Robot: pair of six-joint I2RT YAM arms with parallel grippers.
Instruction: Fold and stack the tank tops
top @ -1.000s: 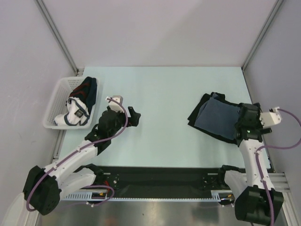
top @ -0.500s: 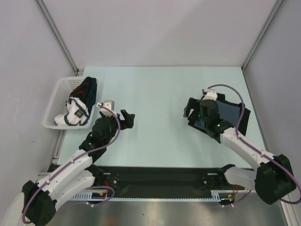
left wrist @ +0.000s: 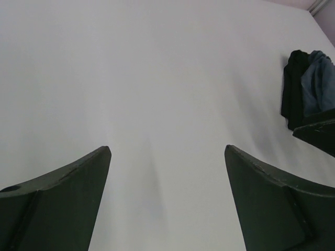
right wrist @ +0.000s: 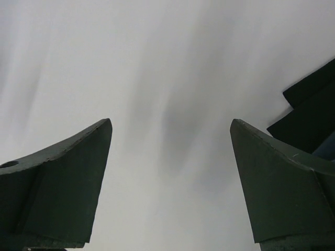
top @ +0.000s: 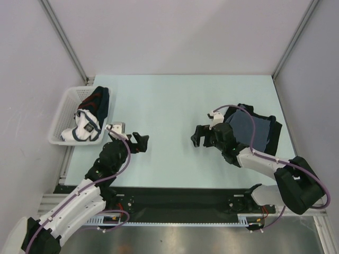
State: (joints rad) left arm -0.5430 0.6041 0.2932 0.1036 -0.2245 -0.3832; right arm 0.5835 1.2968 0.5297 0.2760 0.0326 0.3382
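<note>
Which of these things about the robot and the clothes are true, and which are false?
1. The blue-grey tank top lies on top of the black tank top. True.
2. The right gripper is holding the black tank top. False: it is open and empty, over the table beside the stack.
3. The left gripper is open with nothing in it. True.
4. The white basket has nothing in it. False: a heap of clothes lies in it.
</note>
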